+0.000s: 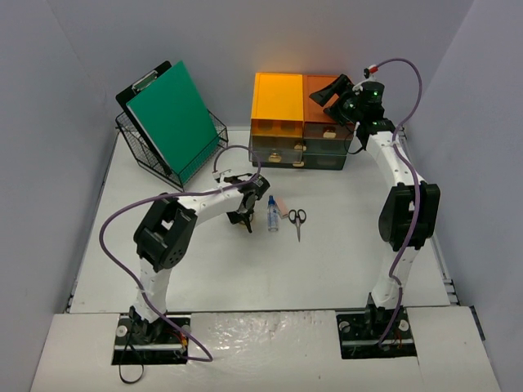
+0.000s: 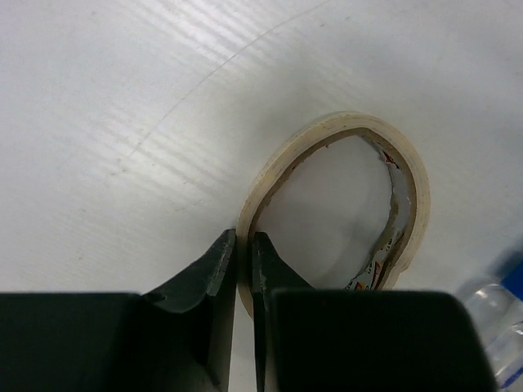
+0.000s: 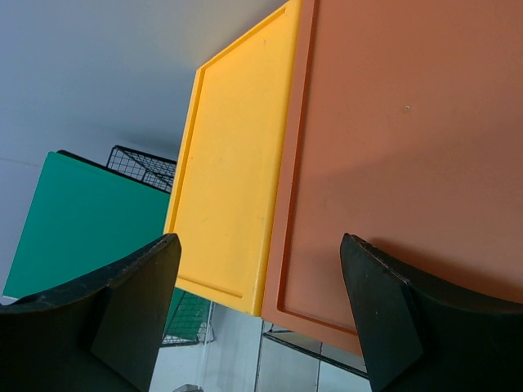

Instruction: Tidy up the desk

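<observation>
The left arm (image 1: 167, 233) bends low over the middle of the desk (image 1: 343, 261), with its wrist tipped down. The left gripper (image 2: 243, 245) is squeezed tight on the thin wall of a tape roll (image 2: 343, 122), one finger inside the ring and one outside. The roll rests on the white desk, near a small bottle (image 1: 272, 214). The right arm (image 1: 407, 212) stands tall and reaches to the back. The right gripper (image 3: 260, 241) hangs wide apart over the orange box (image 3: 409, 122) and the yellow box (image 3: 233, 180), holding nothing.
</observation>
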Available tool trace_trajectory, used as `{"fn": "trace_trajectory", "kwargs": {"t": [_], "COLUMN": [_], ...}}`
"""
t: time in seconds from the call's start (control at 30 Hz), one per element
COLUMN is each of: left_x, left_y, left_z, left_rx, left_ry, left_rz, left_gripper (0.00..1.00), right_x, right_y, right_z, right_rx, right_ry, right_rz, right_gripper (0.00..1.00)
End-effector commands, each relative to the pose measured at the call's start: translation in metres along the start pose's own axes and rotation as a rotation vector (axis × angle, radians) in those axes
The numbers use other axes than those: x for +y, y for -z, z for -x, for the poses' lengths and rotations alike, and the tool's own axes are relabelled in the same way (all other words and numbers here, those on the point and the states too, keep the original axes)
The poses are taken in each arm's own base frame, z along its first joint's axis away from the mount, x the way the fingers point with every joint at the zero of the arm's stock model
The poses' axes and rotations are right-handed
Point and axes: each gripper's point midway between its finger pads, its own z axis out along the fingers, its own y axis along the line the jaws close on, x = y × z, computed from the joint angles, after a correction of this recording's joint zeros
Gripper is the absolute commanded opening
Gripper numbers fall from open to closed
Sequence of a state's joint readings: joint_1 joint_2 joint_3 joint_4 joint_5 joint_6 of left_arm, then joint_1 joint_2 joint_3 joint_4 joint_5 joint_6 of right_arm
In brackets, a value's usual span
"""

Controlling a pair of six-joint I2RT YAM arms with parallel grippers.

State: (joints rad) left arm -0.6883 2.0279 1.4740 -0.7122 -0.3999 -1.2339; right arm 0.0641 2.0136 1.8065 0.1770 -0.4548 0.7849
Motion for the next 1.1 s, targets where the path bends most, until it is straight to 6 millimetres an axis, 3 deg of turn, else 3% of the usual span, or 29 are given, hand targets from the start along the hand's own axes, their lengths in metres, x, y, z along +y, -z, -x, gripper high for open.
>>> {"fn": "trace_trajectory", "kwargs": {"t": [0.0, 0.03, 0.2, 0.27, 0.37, 0.43, 0.5, 0.6, 0.63, 0.7, 0.77, 0.87, 0.97, 1.07], "left_x": [0.023, 0.03, 0.066, 0.07, 0.062, 0.048, 0.025, -0.024, -0.038, -0.063, -0.084, -0.119, -0.143, -0.154], "left_y": [0.048, 0.055, 0.129, 0.156, 0.211, 0.224, 0.249, 0.26, 0.249, 0.265, 0.248, 0.247, 0.253, 0.245], "left_z": [0.019, 0.019, 0.042, 0.057, 0.094, 0.106, 0.126, 0.144, 0.144, 0.156, 0.154, 0.165, 0.178, 0.19], "left_rx": [-0.075, -0.082, -0.15, -0.183, -0.255, -0.273, -0.303, -0.271, -0.251, -0.233, -0.182, -0.162, -0.195, -0.214], "left_ry": [0.005, 0.008, 0.069, 0.08, 0.094, 0.068, 0.063, 0.007, -0.022, -0.042, -0.095, -0.143, -0.15, -0.14], "left_rz": [-0.024, -0.025, -0.142, -0.211, -0.353, -0.397, -0.489, -0.632, -0.634, -0.728, -0.713, -0.74, -0.806, -0.824], "left_gripper": [0.0, 0.0, 0.0, 0.0, 0.0, 0.0, 0.0, 0.0, 0.0, 0.0, 0.0, 0.0, 0.0, 0.0], "right_x": [-0.016, -0.017, -0.017, -0.016, -0.016, -0.015, -0.014, -0.01, -0.008, -0.006, -0.005, -0.004, -0.004, -0.005], "right_y": [0.012, 0.012, 0.011, 0.011, 0.011, 0.01, 0.011, 0.011, 0.011, 0.012, 0.013, 0.014, 0.015, 0.016], "right_z": [-0.011, -0.012, -0.012, -0.012, -0.012, -0.013, -0.013, -0.013, -0.013, -0.013, -0.012, -0.014, -0.018, -0.02], "right_rx": [0.052, 0.052, 0.055, 0.054, 0.054, 0.056, 0.056, 0.055, 0.052, 0.052, 0.053, 0.056, 0.067, 0.07], "right_ry": [-0.033, -0.032, -0.036, -0.034, -0.032, -0.034, -0.036, -0.039, -0.039, -0.039, -0.04, -0.04, -0.041, -0.039], "right_rz": [-0.058, -0.059, -0.058, -0.057, -0.056, -0.056, -0.055, -0.05, -0.048, -0.044, -0.043, -0.044, -0.045, -0.046], "right_gripper": [0.76, 0.76, 0.76, 0.76, 0.76, 0.76, 0.76, 0.76, 0.76, 0.76, 0.76, 0.76, 0.76, 0.76]}}
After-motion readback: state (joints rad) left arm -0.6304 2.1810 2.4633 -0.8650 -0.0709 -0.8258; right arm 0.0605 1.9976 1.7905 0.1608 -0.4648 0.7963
